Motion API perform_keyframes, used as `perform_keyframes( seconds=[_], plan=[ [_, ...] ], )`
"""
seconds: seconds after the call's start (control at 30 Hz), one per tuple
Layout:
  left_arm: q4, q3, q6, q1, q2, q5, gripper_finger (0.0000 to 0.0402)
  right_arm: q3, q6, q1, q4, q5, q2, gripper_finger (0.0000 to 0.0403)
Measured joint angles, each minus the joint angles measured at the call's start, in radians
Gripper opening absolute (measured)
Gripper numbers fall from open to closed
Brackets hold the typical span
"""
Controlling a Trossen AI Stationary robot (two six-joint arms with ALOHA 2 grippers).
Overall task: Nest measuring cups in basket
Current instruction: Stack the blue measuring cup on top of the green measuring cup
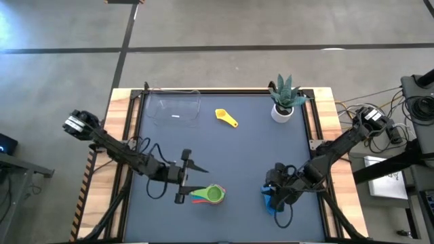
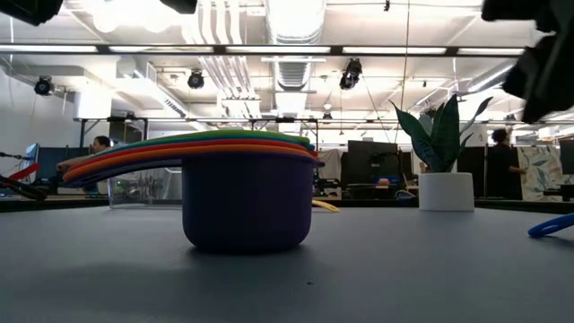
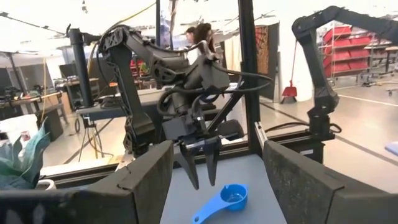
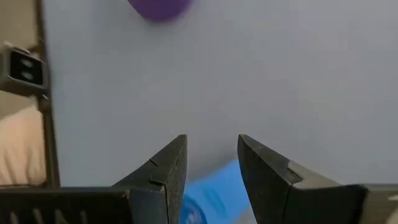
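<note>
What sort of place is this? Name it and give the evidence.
Probably a robotics lab or workshop: a dark table flanked by two robot arms, exposed ceiling ducts with spotlights, and desks with monitors and people working behind.

This is a robotics lab in an open, industrial workspace. Bare ducts and pipes [image 2: 235, 54] and spotlights [image 2: 351, 72] hang under the ceiling, desks with monitors [image 2: 369, 163] stand behind the dark surface [image 1: 224, 156], and people [image 2: 499, 161] work farther back. The floor is plain concrete [image 1: 258, 27], red shelving [image 3: 348, 50] lines a wall, and cabled equipment [image 1: 407, 122] sits beside the rig's frame.
</note>
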Motion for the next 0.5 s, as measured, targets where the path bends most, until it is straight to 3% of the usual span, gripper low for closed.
perform_keyframes(
  seconds=[0.2, 0.5],
  plan=[
    [-0.032, 0.044, -0.002, 0.0, 0.051, -0.008, 0.0232, -0.004, 0.091, 0.055, -0.075, -0.019, 0.0, 0.0132],
    [-0.09, 0.059, -0.088, 0.0, 0.067, -0.009, 0.0232, -0.01, 0.062, 0.11, -0.023, -0.013, 0.028, 0.0132]
  ],
)
